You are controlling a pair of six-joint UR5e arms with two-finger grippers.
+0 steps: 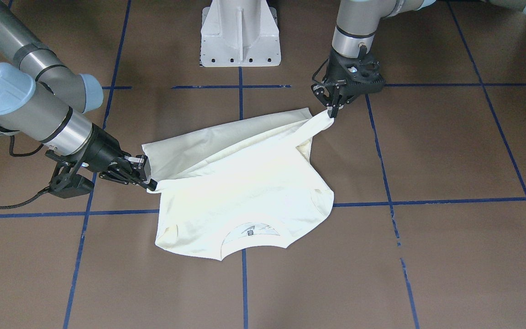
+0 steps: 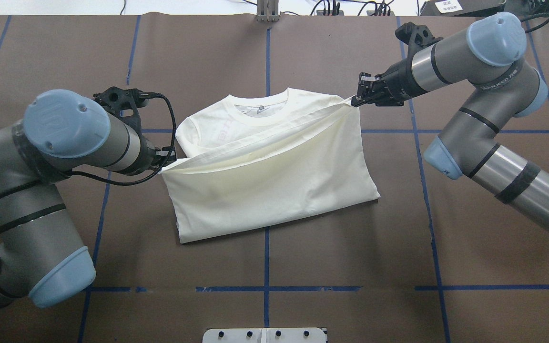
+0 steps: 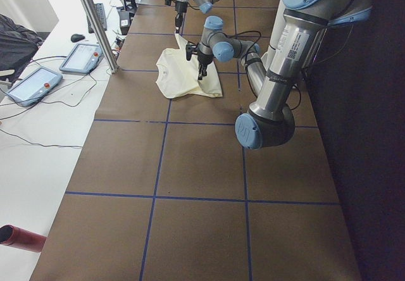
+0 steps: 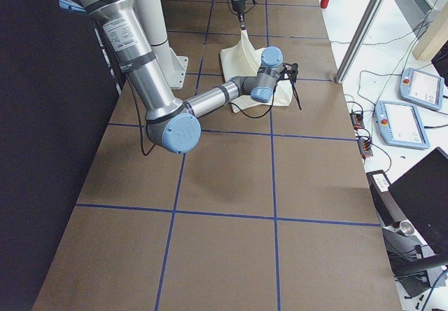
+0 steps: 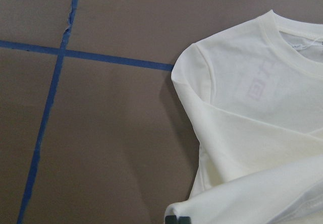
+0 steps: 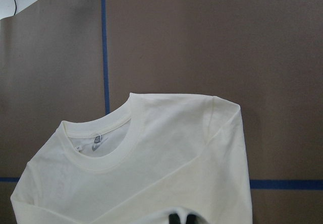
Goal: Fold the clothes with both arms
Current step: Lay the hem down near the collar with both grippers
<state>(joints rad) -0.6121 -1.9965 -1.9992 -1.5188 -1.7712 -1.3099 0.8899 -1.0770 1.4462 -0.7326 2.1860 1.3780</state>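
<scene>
Above table [image 1: 450, 151], L fingers [image 1: 333, 111] & R fingers [image 1: 149, 183] each pinch a shirt [image 1: 244, 196] corner, wrists angled down, edge taut btwn

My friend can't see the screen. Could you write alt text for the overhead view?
A robot's left hand and right hand each pinch one end of a lifted edge of a cream T-shirt lying on a brown table. Its neckline lies at the far side.
</scene>
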